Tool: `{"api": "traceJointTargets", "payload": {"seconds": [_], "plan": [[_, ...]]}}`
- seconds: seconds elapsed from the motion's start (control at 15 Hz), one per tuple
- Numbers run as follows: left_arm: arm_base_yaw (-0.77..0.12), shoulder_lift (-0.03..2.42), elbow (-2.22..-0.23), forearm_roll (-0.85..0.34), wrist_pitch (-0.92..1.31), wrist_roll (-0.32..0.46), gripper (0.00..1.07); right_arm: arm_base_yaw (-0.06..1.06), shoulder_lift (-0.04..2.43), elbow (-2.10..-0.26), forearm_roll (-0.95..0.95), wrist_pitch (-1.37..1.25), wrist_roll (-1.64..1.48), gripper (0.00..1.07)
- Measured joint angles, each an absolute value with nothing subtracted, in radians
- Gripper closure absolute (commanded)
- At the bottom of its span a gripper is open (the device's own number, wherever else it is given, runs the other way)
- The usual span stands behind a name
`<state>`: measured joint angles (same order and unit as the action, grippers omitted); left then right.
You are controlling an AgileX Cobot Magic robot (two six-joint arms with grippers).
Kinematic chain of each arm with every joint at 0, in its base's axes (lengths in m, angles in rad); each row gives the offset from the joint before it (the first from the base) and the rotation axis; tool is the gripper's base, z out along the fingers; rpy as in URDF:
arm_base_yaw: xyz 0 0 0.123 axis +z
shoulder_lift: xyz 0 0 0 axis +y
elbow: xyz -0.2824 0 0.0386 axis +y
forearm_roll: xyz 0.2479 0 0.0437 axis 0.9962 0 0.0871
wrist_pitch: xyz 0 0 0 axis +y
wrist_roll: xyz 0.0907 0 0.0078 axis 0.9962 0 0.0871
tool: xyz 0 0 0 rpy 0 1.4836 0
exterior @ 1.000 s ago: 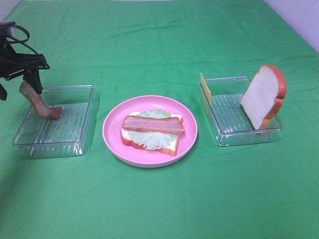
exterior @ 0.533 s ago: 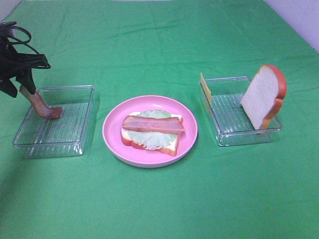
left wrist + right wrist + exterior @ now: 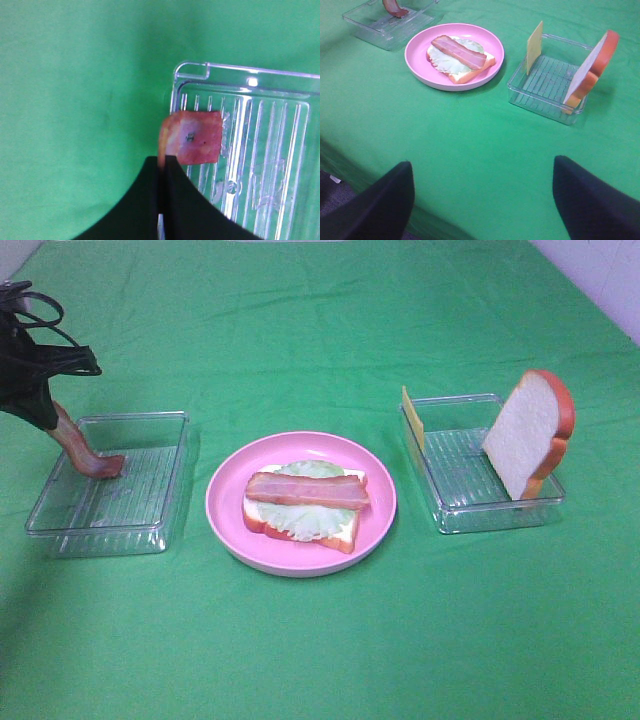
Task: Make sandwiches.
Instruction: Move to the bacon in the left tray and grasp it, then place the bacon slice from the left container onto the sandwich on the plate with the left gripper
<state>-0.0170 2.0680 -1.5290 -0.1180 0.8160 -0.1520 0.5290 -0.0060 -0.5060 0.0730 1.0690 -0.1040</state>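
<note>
— Where is the left gripper [image 3: 47,412] hanging, and what is it gripping?
— It is hovering by the far left corner of the left tray [image 3: 150,418]. Its jaws are pressing together on the upper end of a bacon strip [image 3: 82,452]. The strip's lower end is resting on the tray's ribbed floor.
— And the sandwich?
— The half-built sandwich [image 3: 290,515] is lying in the middle of the pink plate [image 3: 222,502], between the two trays. A bottom bread [image 3: 348,533] is carrying a lettuce leaf [image 3: 298,520], and a top bacon piece [image 3: 305,490] is lying across it.
— What is sitting in the right tray [image 3: 450,522]?
— A bread slice [image 3: 528,430] is leaning nearly upright at its right end. A cheese slice [image 3: 412,418] is standing on edge at its far left corner.
— Is the right gripper [image 3: 482,200] holding anything?
— Nothing. Its fingers [image 3: 380,205] are spreading wide apart above the green cloth [image 3: 320,640], well apart from the plate.
</note>
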Motion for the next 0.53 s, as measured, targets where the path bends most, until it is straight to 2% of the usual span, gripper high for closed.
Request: {"api": "traceJointTargets", "payload": {"seconds": [0.2,0.4,0.53], "plan": [[-0.017,2.065,-1.529,-0.122,0.808,-0.153,1.07,0.529,-0.006,-0.506,0.073,1.069,-0.104,0.35],[-0.017,2.025,-1.53,-0.179,0.808,-0.135,1.07,0.529,-0.006,-0.506,0.073,1.069,-0.104,0.35],[-0.017,1.985,-1.535,-0.275,0.808,-0.07,1.07,0.529,-0.006,-0.506,0.073,1.069,-0.104,0.35]]}}
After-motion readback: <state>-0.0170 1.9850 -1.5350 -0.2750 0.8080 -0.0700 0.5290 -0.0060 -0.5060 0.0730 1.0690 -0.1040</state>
